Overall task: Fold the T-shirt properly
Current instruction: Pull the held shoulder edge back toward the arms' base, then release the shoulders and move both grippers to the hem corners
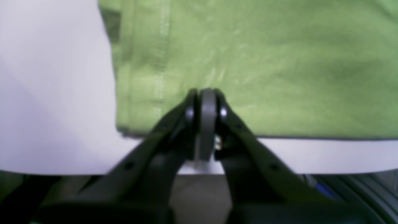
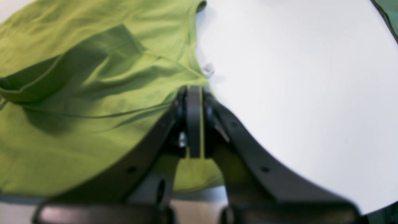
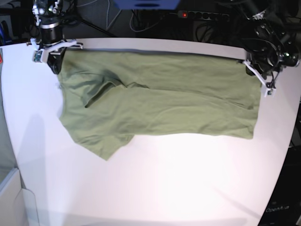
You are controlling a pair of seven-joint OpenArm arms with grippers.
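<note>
The olive-green T-shirt (image 3: 160, 103) lies spread flat along the far side of the white table (image 3: 164, 183), one sleeve pointing toward the front left. In the base view my right gripper (image 3: 58, 60) is at the shirt's far left corner and my left gripper (image 3: 251, 65) at its far right corner. Seen from the right wrist, my right gripper (image 2: 194, 91) is shut on the T-shirt (image 2: 77, 77), with a sliver of green between the pads and a small white tag (image 2: 208, 69) just beyond. My left gripper (image 1: 206, 93) is shut on the T-shirt (image 1: 264, 62) near its stitched hem, creases fanning from the tips.
Behind the table's far edge run dark cables and a power strip (image 3: 202, 15). A pale box (image 3: 10, 190) stands off the table at the front left. The table's far edge shows under the left gripper.
</note>
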